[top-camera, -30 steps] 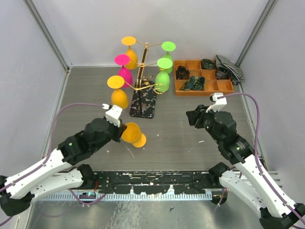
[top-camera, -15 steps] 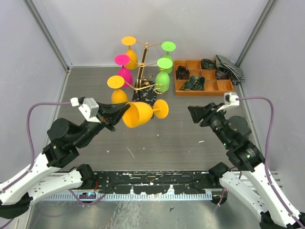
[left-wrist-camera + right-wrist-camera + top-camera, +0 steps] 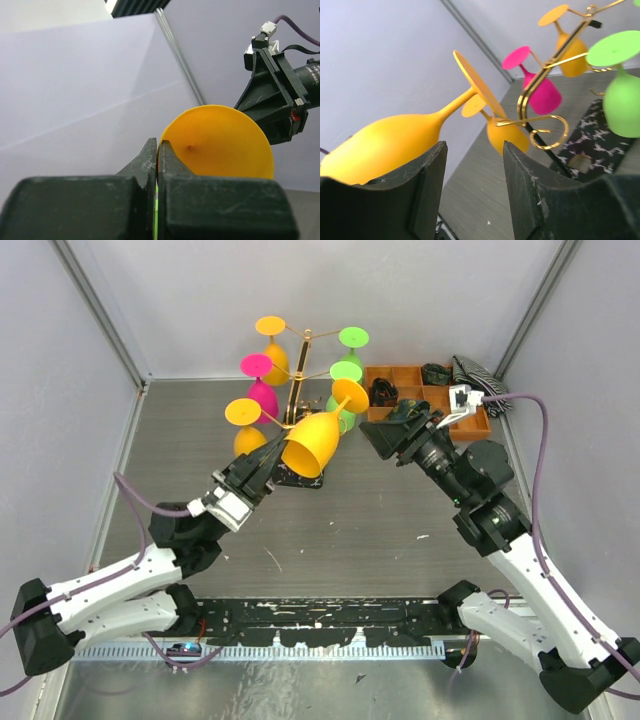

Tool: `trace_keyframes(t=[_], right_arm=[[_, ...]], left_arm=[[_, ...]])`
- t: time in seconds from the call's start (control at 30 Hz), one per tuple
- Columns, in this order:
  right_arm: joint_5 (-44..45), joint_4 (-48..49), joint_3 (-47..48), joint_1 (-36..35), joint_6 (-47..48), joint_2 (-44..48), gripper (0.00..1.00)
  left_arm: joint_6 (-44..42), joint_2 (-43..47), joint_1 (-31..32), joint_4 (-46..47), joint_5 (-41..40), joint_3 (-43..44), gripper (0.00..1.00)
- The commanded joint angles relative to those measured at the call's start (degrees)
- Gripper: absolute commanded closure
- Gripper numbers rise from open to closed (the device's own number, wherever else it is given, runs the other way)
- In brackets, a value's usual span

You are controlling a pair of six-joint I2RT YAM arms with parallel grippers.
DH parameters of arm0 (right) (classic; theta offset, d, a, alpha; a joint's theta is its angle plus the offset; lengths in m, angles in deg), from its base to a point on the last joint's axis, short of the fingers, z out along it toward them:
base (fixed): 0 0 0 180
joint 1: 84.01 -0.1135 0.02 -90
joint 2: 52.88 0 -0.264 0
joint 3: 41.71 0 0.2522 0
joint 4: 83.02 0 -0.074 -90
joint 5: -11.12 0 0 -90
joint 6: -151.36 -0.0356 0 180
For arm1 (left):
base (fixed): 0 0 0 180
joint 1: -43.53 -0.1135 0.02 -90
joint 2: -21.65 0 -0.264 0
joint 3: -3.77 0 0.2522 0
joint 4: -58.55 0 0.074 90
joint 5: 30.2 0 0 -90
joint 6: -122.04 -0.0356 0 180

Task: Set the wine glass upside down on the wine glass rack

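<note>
Your left gripper (image 3: pixel 272 455) is clamped on the glass (image 3: pixel 312 440) bowl, tilted by the rack (image 3: pixel 303 375); right gripper (image 3: pixel 378 437) half open, empty.

Glass (image 3: pixel 315 440) tilted before rack (image 3: pixel 303 380), between left gripper (image 3: pixel 270 457) and right gripper (image 3: pixel 378 437); tray (image 3: pixel 470 426) right of rack, at rear of table (image 3: pixel 350 530).

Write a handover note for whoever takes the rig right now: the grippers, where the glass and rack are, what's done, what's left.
Left gripper: shut on the bowl rim of the orange wine glass, held aloft, tilted, foot toward the wine glass rack.
Right gripper: open, near the stem, gripping nothing.
Done: glass lifted to the rack; five other glasses hang there.
To do: hang it foot-up on a free arm, release.
</note>
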Motion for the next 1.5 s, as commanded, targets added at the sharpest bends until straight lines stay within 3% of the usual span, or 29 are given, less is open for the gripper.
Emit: trace_keyframes(t=[0.0, 0.37, 1.03, 1.47], right_arm=[[-6.03, 14.99, 1.88, -0.28, -8.76, -0.85, 0.45], [-9.42, 30.83, -3.77, -0.71, -21.44, -4.57, 0.38], [-8.56, 42.02, -0.07, -6.26, -23.35, -13.10, 0.36], [-6.90, 50.70, 3.03, -8.17, -26.21, -20.36, 0.40]], left_arm=[[-8.32, -1.15, 0.22, 23.11, 1.24, -3.71, 1.00], [-11.30, -2.25, 0.16, 27.15, 1.38, -5.58, 1.00], [-10.75, -4.44, 0.22, 27.13, 1.73, -5.33, 1.00], [-10.35, -4.54, 0.16, 27.15, 1.12, -4.91, 1.00]])
